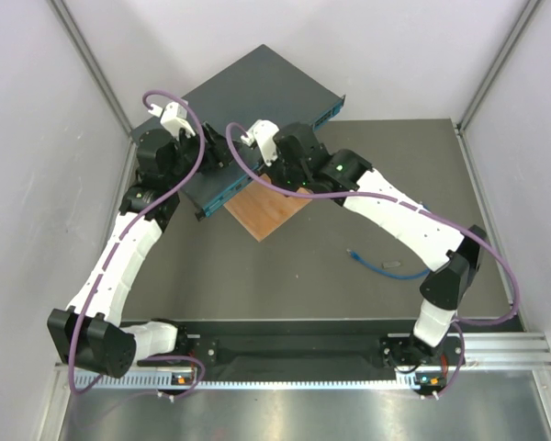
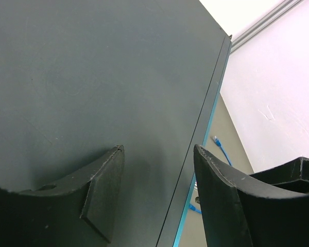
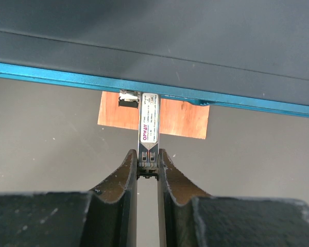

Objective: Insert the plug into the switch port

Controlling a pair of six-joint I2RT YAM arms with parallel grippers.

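Grey table [image 1: 257, 276], white walls [image 1: 37, 110]; left gripper [image 2: 158, 152] agape over switch [image 2: 92, 77], right gripper [image 3: 147, 154] pinching module [image 3: 149, 123] (plug [image 1: 353, 253] lies apart).

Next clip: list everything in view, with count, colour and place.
switch: one, dark teal with blue front face, far centre of table.
wooden square: one, orange-brown, partly under the switch's front edge.
silver module: one, held in right end effector, far end at switch's front face.
small metal piece: one, grey, at that face beside the module.
blue cable: one, loose on table right of centre; its plug unheld.
table: one, grey.
left end effector: black, jaws apart above switch's top, grip unclear.
right end effector: black, shut on the silver module.
left arm, right arm: white and black, purple cables.
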